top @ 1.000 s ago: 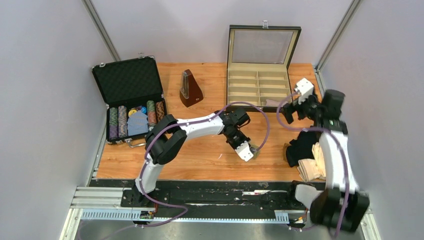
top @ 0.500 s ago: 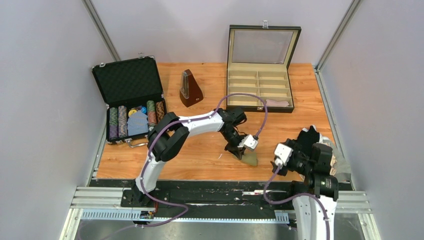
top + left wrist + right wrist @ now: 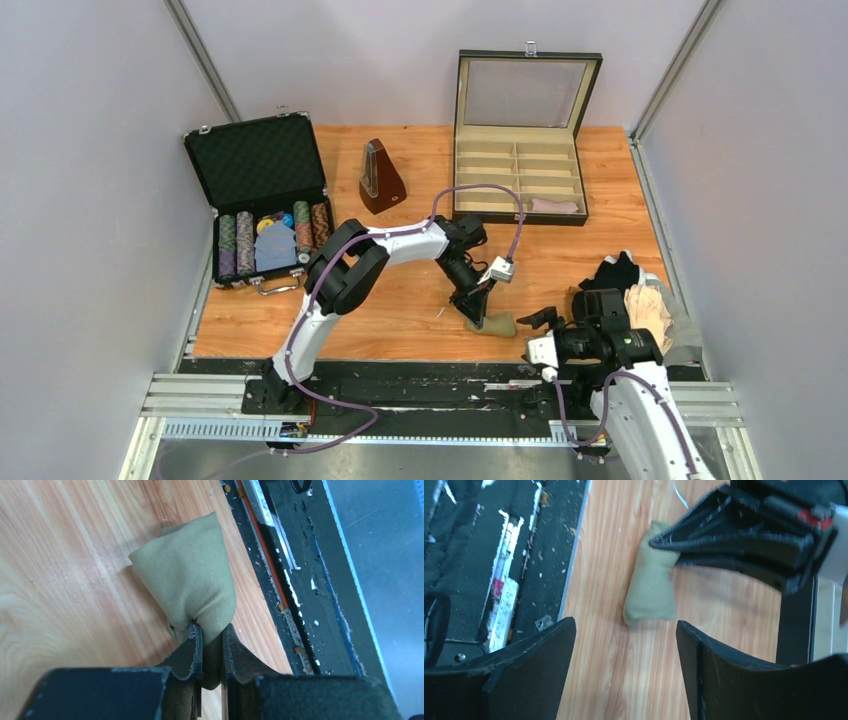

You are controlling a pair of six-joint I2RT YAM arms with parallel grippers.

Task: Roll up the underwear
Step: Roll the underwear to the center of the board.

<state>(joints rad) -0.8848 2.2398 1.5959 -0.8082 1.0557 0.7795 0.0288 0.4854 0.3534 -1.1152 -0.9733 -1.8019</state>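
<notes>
The olive underwear (image 3: 497,324) lies as a small rolled bundle at the lower centre of the top view, on the wooden table (image 3: 400,310) just beside its near edge. The left gripper (image 3: 212,632) is clamped on one end of it — cloth pinched between both fingers, with the rest of the roll bulging past the tips. The right gripper (image 3: 624,624) stands spread with nothing between its jaws — the roll lies beyond them, apart, at upper centre of its view. The black underwear (image 3: 612,272) and cream underwear (image 3: 648,305) lie heaped at the right.
</notes>
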